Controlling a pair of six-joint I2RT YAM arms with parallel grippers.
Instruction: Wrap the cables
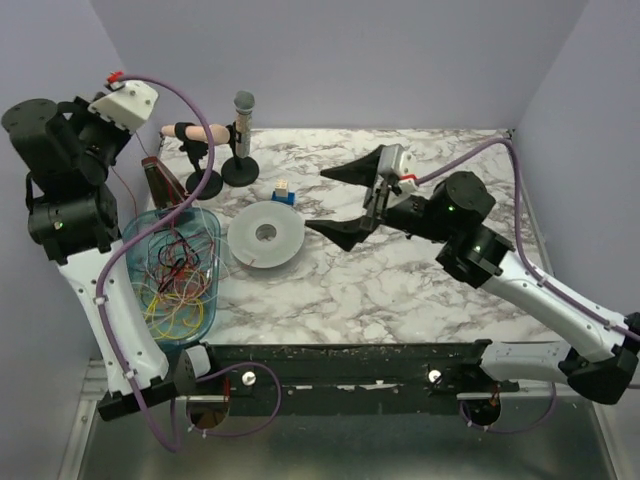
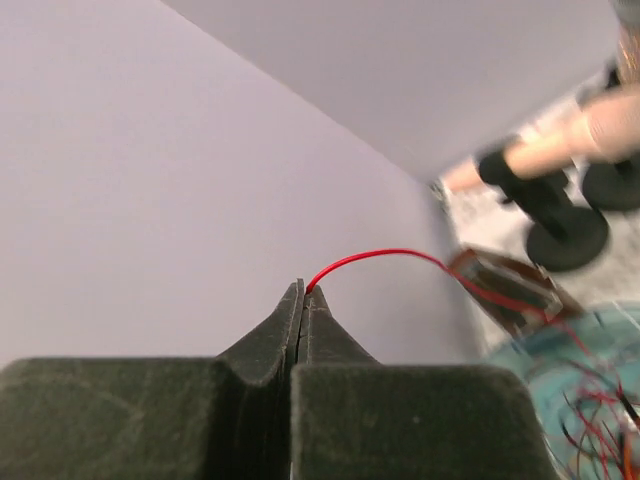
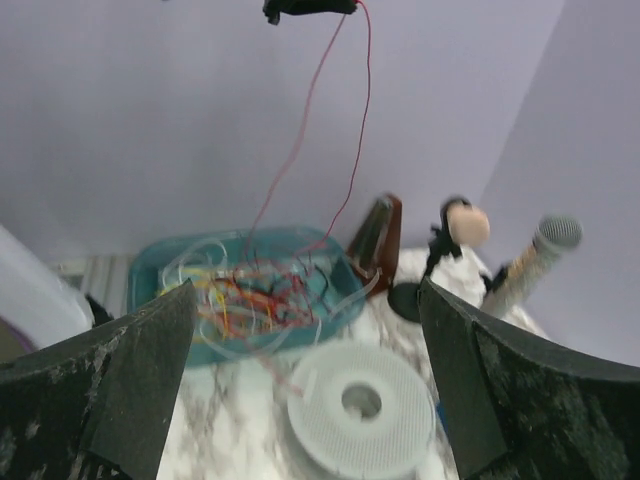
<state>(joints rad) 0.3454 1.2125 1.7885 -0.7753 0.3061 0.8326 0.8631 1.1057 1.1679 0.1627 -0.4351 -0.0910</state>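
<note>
Left gripper (image 2: 303,290) up high, pinched tight on one red cable (image 2: 370,255); rest of cables (image 1: 175,285) tangled in teal tray (image 1: 215,250). Right gripper (image 1: 316,202) gaping wide near spool (image 1: 266,234), empty. Risk: thin strand slips pinch, or tangle drags neighbours out if pulled higher

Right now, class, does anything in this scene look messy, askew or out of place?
The cables lie in a tangled heap in the blue tub, not wound. One red strand rises from it, pinched in the shut left claw. Nothing looks spilled or broken.
</note>
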